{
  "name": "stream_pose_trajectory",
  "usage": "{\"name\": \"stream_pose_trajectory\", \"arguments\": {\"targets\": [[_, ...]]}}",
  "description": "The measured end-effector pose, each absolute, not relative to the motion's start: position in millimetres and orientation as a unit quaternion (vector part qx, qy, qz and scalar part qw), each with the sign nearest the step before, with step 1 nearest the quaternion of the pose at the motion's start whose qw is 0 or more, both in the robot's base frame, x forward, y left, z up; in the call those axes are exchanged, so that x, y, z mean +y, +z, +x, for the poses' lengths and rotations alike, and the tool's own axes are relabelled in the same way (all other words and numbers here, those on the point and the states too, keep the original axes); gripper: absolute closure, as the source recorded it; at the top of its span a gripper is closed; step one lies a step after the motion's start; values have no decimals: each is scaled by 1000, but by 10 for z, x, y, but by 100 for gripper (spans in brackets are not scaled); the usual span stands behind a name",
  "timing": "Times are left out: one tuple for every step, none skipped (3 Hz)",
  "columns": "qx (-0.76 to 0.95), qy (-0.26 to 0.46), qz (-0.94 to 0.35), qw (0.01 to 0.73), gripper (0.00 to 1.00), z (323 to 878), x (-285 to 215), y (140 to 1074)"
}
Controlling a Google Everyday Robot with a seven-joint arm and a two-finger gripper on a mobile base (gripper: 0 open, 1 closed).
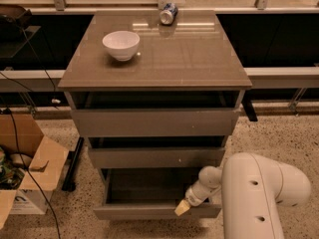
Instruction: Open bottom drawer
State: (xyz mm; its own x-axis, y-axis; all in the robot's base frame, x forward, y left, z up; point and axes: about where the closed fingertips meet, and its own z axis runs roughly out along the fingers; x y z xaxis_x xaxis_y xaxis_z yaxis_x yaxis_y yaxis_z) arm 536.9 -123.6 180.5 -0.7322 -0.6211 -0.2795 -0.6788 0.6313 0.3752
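1. Your gripper (182, 207) sits low, touching the right end of the drawer's front rim. You cannot tell whether it is wide or narrow.
2. The drawer (144, 212), lowest of three, lies left of and under the gripper. It stands well out of the cabinet (199, 59), its dark inside showing.
3. The arm (259, 198) bulks just right of the gripper.
4. Above the gripper come the middle front (157, 157) and the top front (154, 122).
5. Far up and left, a bowl (121, 44) stands on the cabinet, with a can (168, 14) behind it.
6. A box (30, 168) sits well to the left.
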Motion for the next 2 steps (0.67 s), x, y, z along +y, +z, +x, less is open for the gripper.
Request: {"name": "stream_pose_trajectory", "arguments": {"targets": [[909, 242, -338, 38, 0, 5010, -1173, 1728], [908, 244, -339, 32, 0, 4963, -1195, 1727]]}}
